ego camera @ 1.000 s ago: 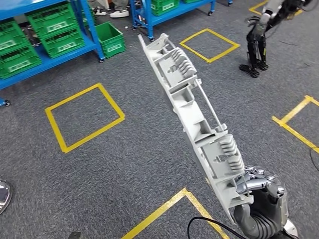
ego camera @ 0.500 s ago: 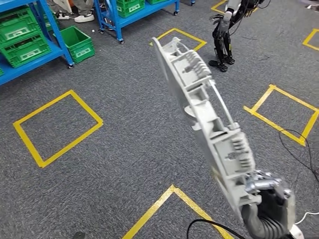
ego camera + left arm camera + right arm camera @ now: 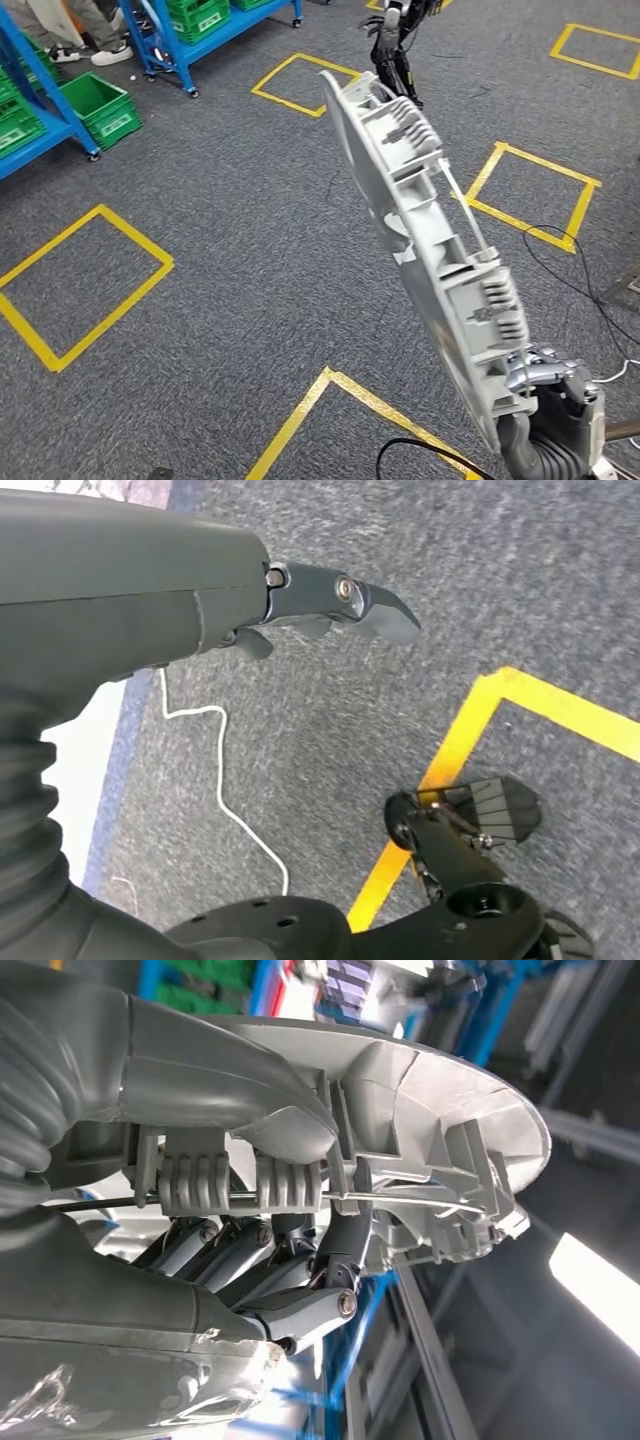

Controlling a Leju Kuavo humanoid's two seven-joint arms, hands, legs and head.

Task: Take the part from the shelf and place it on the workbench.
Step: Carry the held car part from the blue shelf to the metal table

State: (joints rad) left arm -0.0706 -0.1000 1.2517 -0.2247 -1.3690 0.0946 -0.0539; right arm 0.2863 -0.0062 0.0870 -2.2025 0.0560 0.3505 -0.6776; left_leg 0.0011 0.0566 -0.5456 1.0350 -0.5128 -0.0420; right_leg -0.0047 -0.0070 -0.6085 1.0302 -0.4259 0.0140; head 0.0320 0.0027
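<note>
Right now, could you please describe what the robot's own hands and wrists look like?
The right hand has silver, metallic fingers over a dark grey body, with a grey ribbed cover at the wrist. In the right wrist view, its fingers are dark links pinned with small round screws, beside a thick smooth grey thumb. The left hand has a matte dark grey shell, a ribbed cover and dark fingers with silver screws.

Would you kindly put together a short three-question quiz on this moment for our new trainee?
1. True or false: the right hand grips the long grey part at its lower end.
2. Beneath the raised part lies: A) a workbench B) grey carpet with yellow tape squares C) a conveyor.
3. Fill in: the green crate on the floor stands beside a ____ shelf.

Key: 1 true; 2 B; 3 blue.
</note>
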